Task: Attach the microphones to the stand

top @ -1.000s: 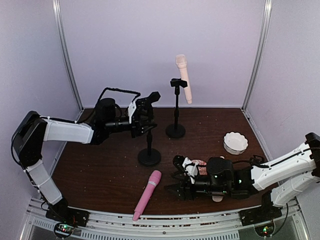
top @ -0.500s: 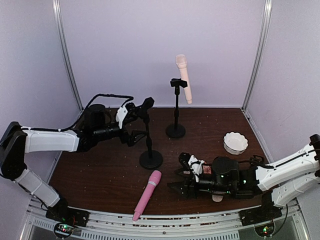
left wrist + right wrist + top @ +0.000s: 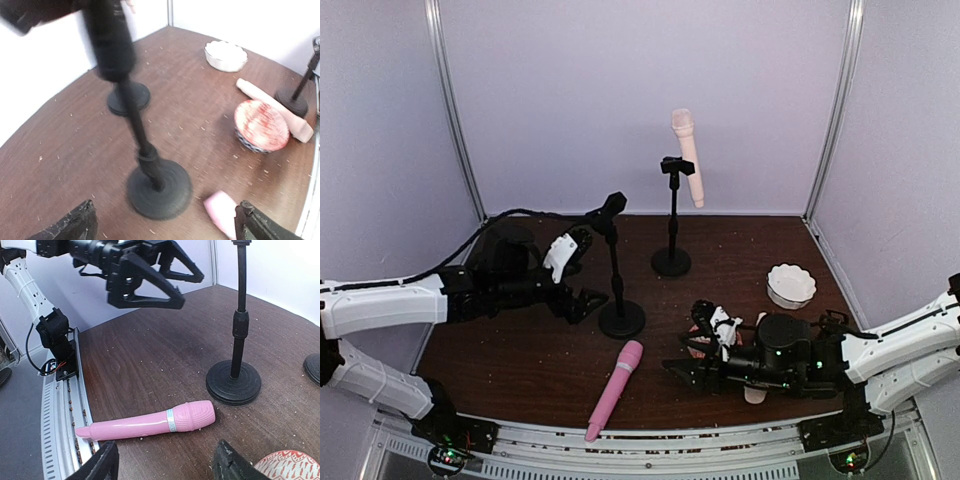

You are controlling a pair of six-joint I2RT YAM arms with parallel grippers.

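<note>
Pale lilac walls close in a dark brown table (image 3: 520,340). At the upper middle of the overhead view, a far stand (image 3: 671,220) rises near the back wall with a cream microphone (image 3: 687,155) clipped at its top, head up. Closer to the centre is a near stand (image 3: 617,275), its round base flat on the wood and its top clip bare.

A pink microphone (image 3: 615,390) lies flat at lower centre, just in front of that base, with its head towards the stand and its tail towards the front rail. A second cream microphone (image 3: 272,107) lies at the right of the left wrist view, just beside a patterned dish (image 3: 261,125); in the overhead view the right arm covers most of both. A white bowl (image 3: 790,285) sits at the right, well apart from the stands.

From the left of the frame, the left gripper (image 3: 588,268) sits raised beside the near stand, its fingers spread wide and gripping nothing. At lower right, the right gripper (image 3: 165,460) points at the pink microphone with its fingers partly apart and nothing between them.
</note>
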